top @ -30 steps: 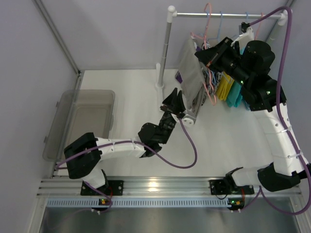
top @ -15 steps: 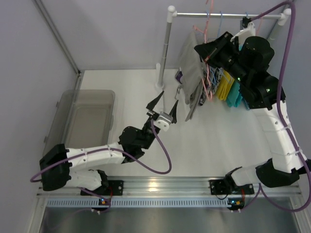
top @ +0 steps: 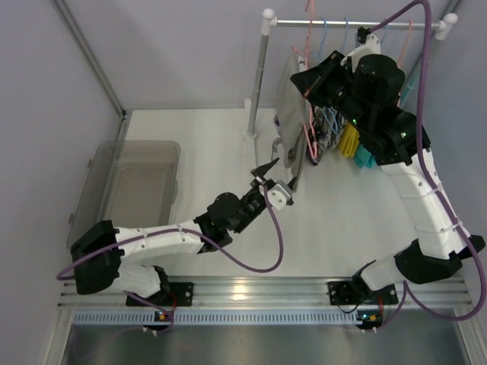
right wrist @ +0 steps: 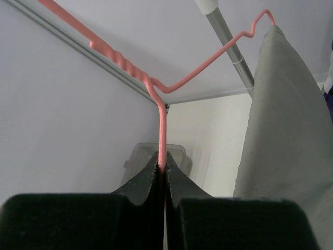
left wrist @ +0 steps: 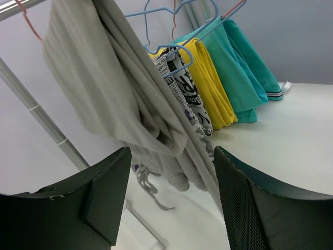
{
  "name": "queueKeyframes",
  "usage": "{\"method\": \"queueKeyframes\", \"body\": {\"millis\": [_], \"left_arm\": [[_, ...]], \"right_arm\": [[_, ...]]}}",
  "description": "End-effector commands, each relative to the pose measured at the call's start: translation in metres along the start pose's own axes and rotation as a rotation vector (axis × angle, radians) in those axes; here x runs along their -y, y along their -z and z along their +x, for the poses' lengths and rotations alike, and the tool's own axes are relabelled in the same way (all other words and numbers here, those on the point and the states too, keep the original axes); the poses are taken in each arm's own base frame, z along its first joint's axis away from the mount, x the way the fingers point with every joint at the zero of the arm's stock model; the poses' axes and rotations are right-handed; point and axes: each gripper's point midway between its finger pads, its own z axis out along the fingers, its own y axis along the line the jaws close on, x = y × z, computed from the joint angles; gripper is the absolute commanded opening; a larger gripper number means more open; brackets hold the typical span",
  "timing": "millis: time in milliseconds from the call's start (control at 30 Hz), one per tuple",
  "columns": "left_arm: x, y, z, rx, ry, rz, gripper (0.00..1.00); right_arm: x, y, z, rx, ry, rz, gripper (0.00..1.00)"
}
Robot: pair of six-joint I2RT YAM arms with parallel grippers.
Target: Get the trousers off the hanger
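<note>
The grey trousers (top: pixel 288 103) hang draped over the pink hanger (right wrist: pixel 162 130) near the left end of the rack rail (top: pixel 358 24), just beside the white rack pole (top: pixel 259 84). The right gripper (top: pixel 310 82) is pinched tight on the hanger's stem below its twisted neck, jaws pressed together around the wire. The left gripper (left wrist: pixel 171 200) sits low in front of the trousers, fingers spread wide, holding nothing yet with the cloth's lower end at them. Crowding close behind the trousers are a black-and-white print garment (left wrist: pixel 184 96), a yellow garment (left wrist: pixel 210 88) and a teal garment (left wrist: pixel 242 67), with blue hangers (left wrist: pixel 174 13) among them. A clear plastic bin (top: pixel 129 190) rests well apart from the rack, on the left side of the table (top: pixel 205 137).
</note>
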Motion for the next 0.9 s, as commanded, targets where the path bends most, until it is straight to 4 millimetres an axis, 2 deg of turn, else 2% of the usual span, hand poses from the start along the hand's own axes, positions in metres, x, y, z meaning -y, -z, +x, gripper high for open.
{"method": "queueKeyframes", "body": {"millis": [0, 167, 267, 433, 533, 600, 700, 867], "left_arm": [[-0.007, -0.015, -0.021, 0.048, 0.056, -0.016, 0.69], [-0.016, -0.032, -0.017, 0.038, 0.069, -0.039, 0.67], [-0.023, -0.038, -0.007, 0.011, 0.073, -0.062, 0.64], [-0.038, -0.041, -0.003, 0.001, 0.075, -0.107, 0.58], [-0.045, -0.039, -0.002, -0.001, 0.071, -0.123, 0.5], [-0.05, -0.039, -0.001, -0.003, 0.068, -0.13, 0.39], [-0.057, -0.038, 0.0, -0.003, 0.072, -0.148, 0.31], [-0.063, -0.041, -0.003, 0.01, 0.065, -0.155, 0.25]], "right_arm": [[-0.038, 0.019, -0.039, 0.128, -0.002, -0.108, 0.0], [-0.04, 0.019, -0.036, 0.121, 0.004, -0.113, 0.0], [-0.043, 0.02, -0.037, 0.122, 0.008, -0.124, 0.0], [-0.044, 0.018, -0.033, 0.108, 0.009, -0.13, 0.0], [-0.046, 0.017, -0.03, 0.101, 0.008, -0.14, 0.0], [-0.047, 0.017, -0.03, 0.098, 0.009, -0.143, 0.0], [-0.048, 0.017, -0.028, 0.092, 0.009, -0.151, 0.0], [-0.05, 0.015, -0.025, 0.081, 0.008, -0.164, 0.0]]}}
